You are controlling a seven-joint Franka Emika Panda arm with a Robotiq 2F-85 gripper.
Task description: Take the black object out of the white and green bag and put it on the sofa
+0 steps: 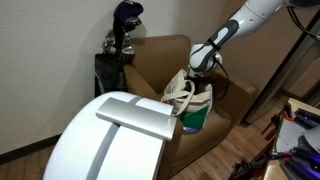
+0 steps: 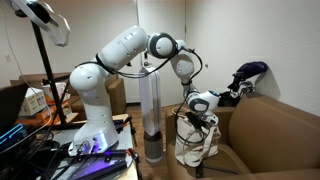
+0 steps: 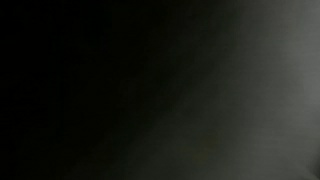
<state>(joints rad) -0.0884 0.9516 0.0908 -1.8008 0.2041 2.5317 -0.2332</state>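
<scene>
My fingers [image 1: 199,74] are down in the white and green bag [image 1: 196,110] (wrist view black); wide or narrow, I cannot tell. Rising blind could snag a handle [image 1: 179,94].

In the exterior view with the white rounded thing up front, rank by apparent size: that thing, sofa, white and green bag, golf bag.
1. white rounded thing, though it is nearest the camera, so unsure
2. sofa
3. golf bag and white and green bag, too alike to rank

Arm [image 2: 120,55] is stretching out w/ elbow bent high, wrist tipping down; end effector [image 1: 199,70] is pointing downward, fingertips hidden, open/closed unclear.
</scene>
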